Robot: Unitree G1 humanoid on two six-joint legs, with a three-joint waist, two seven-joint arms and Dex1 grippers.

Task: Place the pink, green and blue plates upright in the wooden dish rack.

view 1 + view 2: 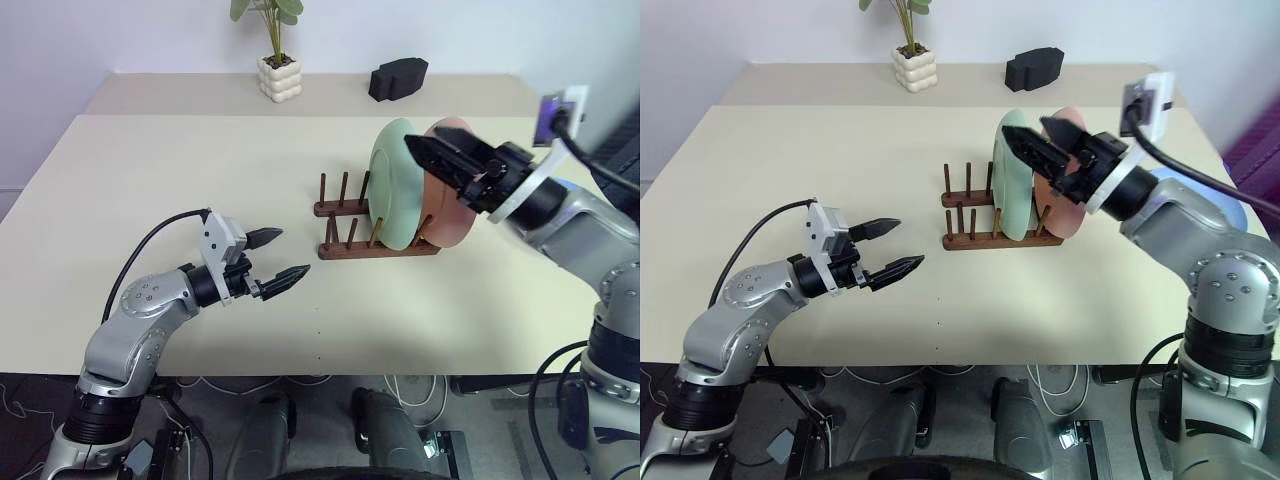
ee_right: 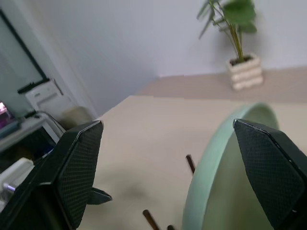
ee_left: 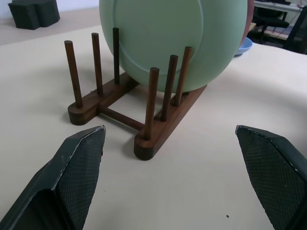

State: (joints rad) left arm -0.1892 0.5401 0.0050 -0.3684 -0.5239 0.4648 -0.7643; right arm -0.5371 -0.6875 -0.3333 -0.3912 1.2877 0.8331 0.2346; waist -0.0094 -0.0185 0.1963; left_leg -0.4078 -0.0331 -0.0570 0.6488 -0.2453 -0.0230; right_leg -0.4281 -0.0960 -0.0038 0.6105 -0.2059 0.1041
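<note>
The wooden dish rack [image 1: 352,247] stands at mid-table. A green plate [image 1: 393,190] stands upright between its pegs, and a pink plate [image 1: 455,215] stands upright right behind it, toward the right. My right gripper [image 1: 420,140] hovers open just above the two plates' top rims, holding nothing. The right wrist view looks down past the green plate's rim [image 2: 206,167]. To the left of the rack, my left gripper [image 1: 293,251] is open and empty, level above the table and pointing at the rack [image 3: 154,140]. A blue plate [image 3: 243,46] lies on the table to the right of the rack.
On the far, second table stand a potted plant in a white pot [image 1: 279,78] and a black block [image 1: 398,78]. Several rack slots left of the green plate hold nothing. The table's front edge runs just below my left arm.
</note>
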